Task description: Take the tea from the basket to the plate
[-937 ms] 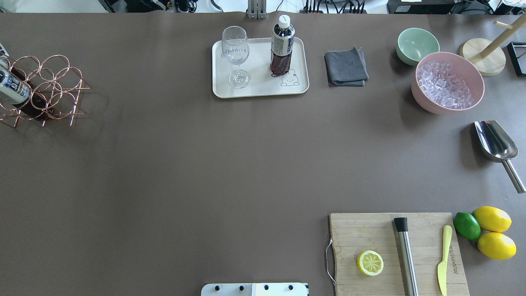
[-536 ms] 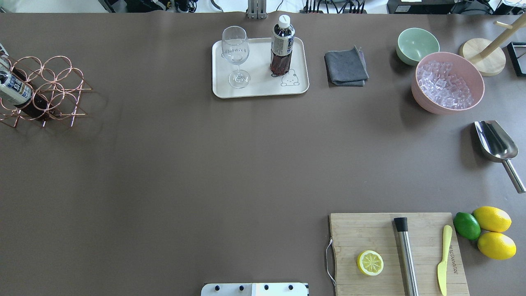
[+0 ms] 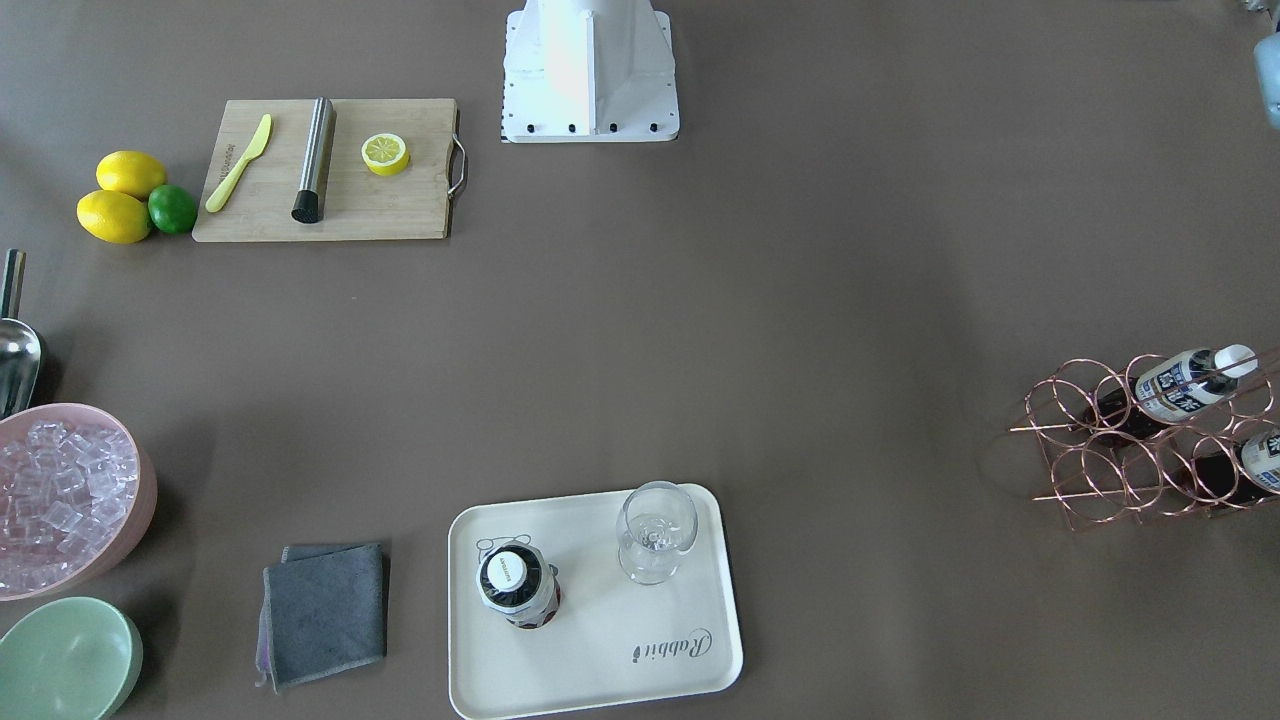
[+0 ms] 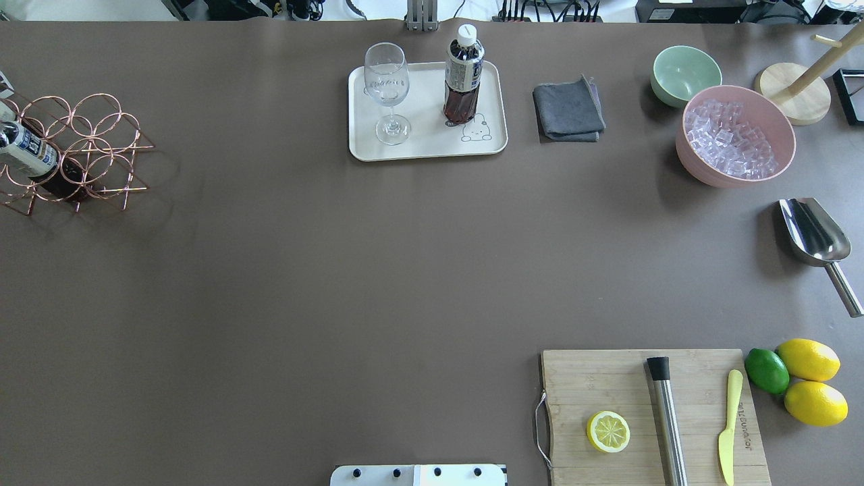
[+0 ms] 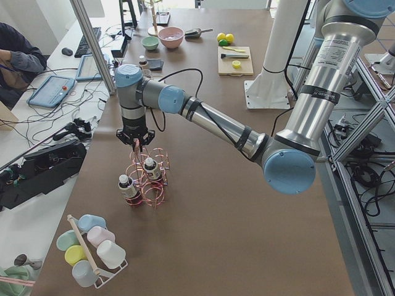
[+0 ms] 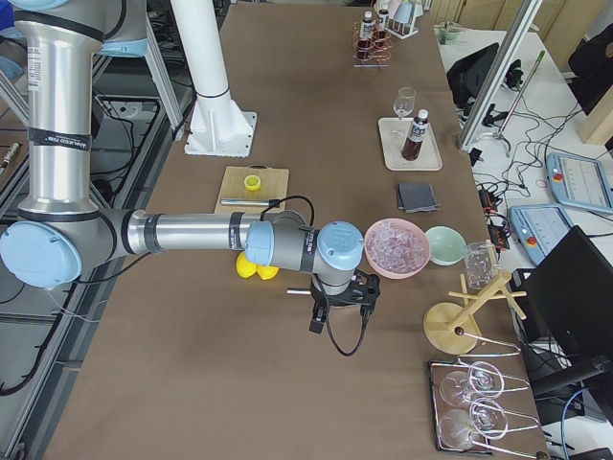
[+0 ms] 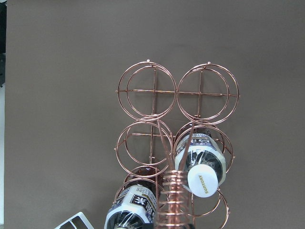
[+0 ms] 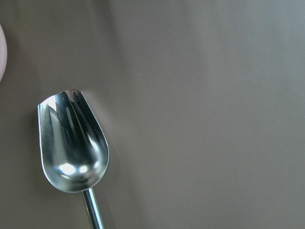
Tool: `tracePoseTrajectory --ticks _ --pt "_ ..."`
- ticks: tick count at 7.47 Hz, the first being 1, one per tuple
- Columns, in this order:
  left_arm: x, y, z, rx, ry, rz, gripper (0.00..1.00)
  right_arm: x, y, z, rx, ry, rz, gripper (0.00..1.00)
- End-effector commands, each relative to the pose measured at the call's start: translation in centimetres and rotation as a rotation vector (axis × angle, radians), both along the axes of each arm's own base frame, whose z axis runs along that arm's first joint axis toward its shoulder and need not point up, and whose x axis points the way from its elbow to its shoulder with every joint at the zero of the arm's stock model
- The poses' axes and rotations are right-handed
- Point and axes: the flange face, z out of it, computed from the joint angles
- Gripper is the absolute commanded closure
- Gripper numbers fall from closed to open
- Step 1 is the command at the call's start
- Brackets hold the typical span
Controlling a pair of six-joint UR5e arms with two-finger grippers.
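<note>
One tea bottle (image 4: 464,74) stands upright on the cream plate (image 4: 432,101), also seen in the front view (image 3: 515,585). Two more tea bottles (image 3: 1180,385) (image 3: 1265,455) stand in the copper wire basket (image 4: 81,145) at the table's left edge. In the left wrist view the basket (image 7: 147,90) is right below, its coiled handle rising toward the camera. My left gripper (image 5: 136,143) is at the top of that handle; it is shut on it. My right gripper (image 6: 337,305) hangs over the metal scoop (image 8: 74,143); it is open.
A wine glass (image 4: 387,91) shares the plate. A grey cloth (image 4: 568,111), a green bowl (image 4: 685,71) and a pink bowl of ice (image 4: 736,135) are at the far right. A cutting board (image 4: 607,385) with a lemon half, a muddler and a knife is at the near right.
In the overhead view the basket has shifted a little to the right and swung slightly, its bottles with it. Nothing else has moved.
</note>
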Motion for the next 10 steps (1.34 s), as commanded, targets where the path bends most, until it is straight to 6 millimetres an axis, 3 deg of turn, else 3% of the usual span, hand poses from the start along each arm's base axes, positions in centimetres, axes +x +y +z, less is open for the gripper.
tracePoseTrajectory --ticks 1,2,6,7,9,10 --pt "0.0 0.1 0.1 -0.005 0.002 -0.004 0.97 0.0 0.0 -0.3 0.006 0.000 0.000 0.00" --pt "-0.1 0.2 0.4 -0.008 0.001 -0.005 0.03 0.0 -0.1 -0.3 0.007 0.001 0.000 0.00" --pt "-1.2 0.1 0.3 -0.011 0.001 -0.024 0.02 0.0 -0.1 -0.5 0.011 0.002 0.000 0.00" --pt "-2.5 0.2 0.5 -0.014 0.001 -0.046 0.02 0.0 -0.1 -0.4 0.009 0.002 0.000 0.00" --pt "-7.3 1.0 1.7 -0.136 0.026 -0.182 0.02 0.0 -0.1 -0.5 0.012 0.001 -0.001 0.00" --pt "-8.4 1.5 2.3 -0.196 0.048 -0.238 0.02 0.0 -0.1 -0.5 0.012 0.001 -0.001 0.00"
